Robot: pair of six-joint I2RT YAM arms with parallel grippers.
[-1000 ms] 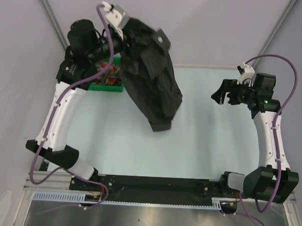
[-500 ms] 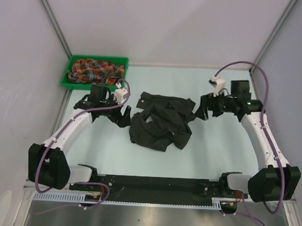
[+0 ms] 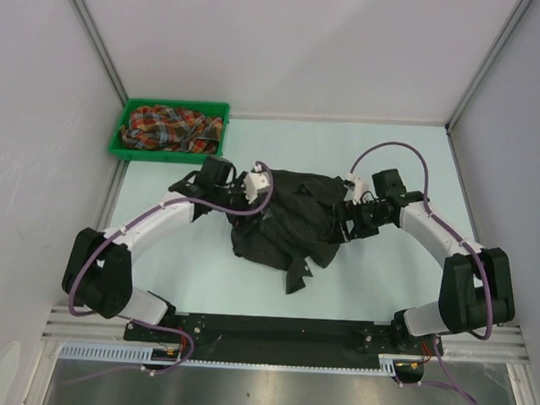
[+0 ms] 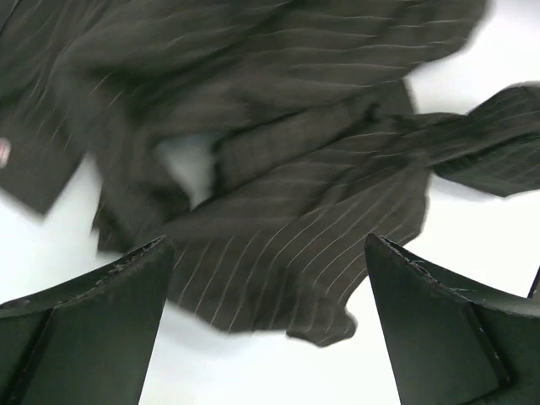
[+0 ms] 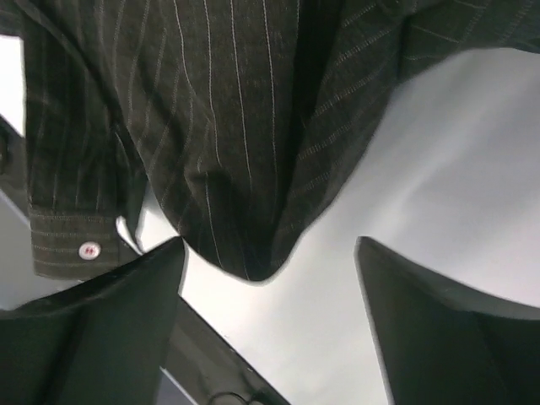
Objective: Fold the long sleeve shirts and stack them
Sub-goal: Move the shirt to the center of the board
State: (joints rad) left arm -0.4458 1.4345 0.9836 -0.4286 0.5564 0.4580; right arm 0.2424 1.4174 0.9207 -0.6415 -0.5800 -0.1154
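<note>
Left fingers [image 4: 84, 321]: dark, matte wedges, spread wide with nothing in their grip, poised over rumpled cloth.
Right fingers [image 5: 439, 329]: the same dark wedges, wide apart and holding nothing; a rounded fold of cloth lies at the gap between them.
Black shirt [image 3: 287, 221]: thin woven cloth with fine pale pinstripes, crumpled in a heap mid-desk between both arms; one strip trails toward the near edge.
Cuff [image 5: 63, 240]: stitched band with a pale button.
Plaid shirt [image 3: 170, 126]: red, orange and green checks, bunched inside the green plastic bin [image 3: 176, 103] at the far left corner.
Desk [image 3: 375, 270]: smooth and pale.
</note>
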